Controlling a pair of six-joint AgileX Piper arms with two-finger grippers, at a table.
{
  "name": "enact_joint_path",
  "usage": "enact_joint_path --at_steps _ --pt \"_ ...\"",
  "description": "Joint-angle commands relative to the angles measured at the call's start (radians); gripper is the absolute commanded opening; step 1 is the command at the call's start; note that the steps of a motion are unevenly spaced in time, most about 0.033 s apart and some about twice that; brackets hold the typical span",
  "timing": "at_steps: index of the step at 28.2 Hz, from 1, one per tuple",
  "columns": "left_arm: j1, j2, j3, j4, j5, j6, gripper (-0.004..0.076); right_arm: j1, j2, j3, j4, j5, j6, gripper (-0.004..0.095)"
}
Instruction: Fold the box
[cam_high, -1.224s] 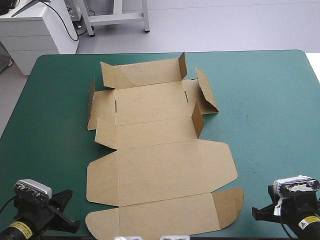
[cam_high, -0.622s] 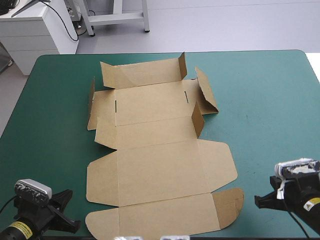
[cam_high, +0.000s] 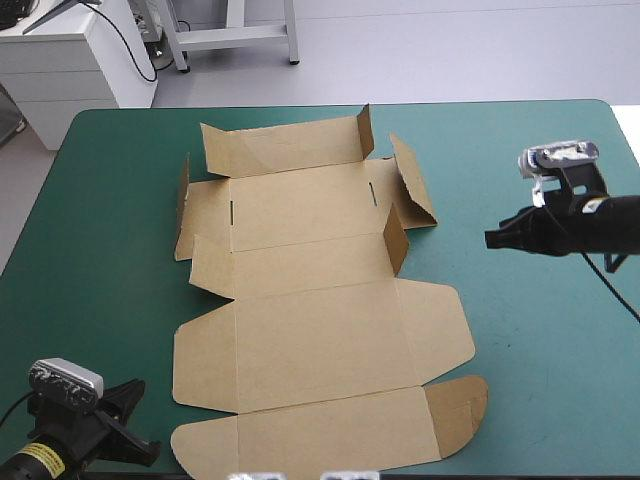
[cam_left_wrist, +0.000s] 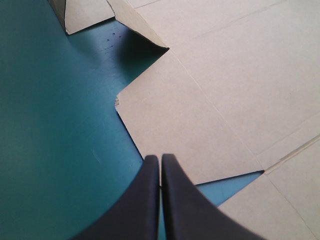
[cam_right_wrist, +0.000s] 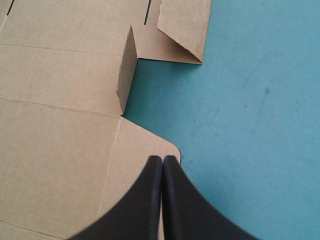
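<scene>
Table (cam_high: 530, 340), box (cam_high: 320, 340); left tool (cam_left_wrist: 160, 158), right tool (cam_right_wrist: 163, 159) closed, empty.

High view sits above and behind the robot, looking forward and down. It takes in the whole desk (cam_high: 520, 340) out to its far edge, with the box (cam_high: 320, 300) spread across the middle. Left wrist view is in close at the near left, looking along the left tool (cam_left_wrist: 160, 158) over the box's left edge. Right wrist view hangs over the right side, looking down along the right tool (cam_right_wrist: 163, 159) onto the box's right edge and its upright flap (cam_right_wrist: 127, 70). All three views share the box.
</scene>
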Motion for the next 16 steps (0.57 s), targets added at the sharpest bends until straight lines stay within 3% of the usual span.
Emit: enact_joint_path --at_steps 1,8,13,14,16 --pt "-0.006 0.012 -0.031 -0.002 -0.061 -0.006 -0.0008 0.051 0.087 -0.134 0.03 -0.007 -0.007 -0.0016" --pt "-0.006 0.012 -0.031 -0.002 -0.061 -0.006 -0.0008 0.212 0.302 -0.311 -0.107 -0.017 0.126 -0.0013" --pt "-0.006 0.012 -0.031 -0.002 -0.061 -0.006 -0.0008 0.292 0.428 -0.388 -0.134 -0.02 0.167 0.0003" --pt "-0.006 0.012 -0.031 -0.002 -0.061 -0.006 -0.0008 0.307 0.449 -0.399 -0.145 -0.024 0.169 0.0032" --pt "-0.006 0.012 -0.031 -0.002 -0.061 -0.006 -0.0008 0.346 0.507 -0.422 -0.178 -0.024 0.177 0.0215"
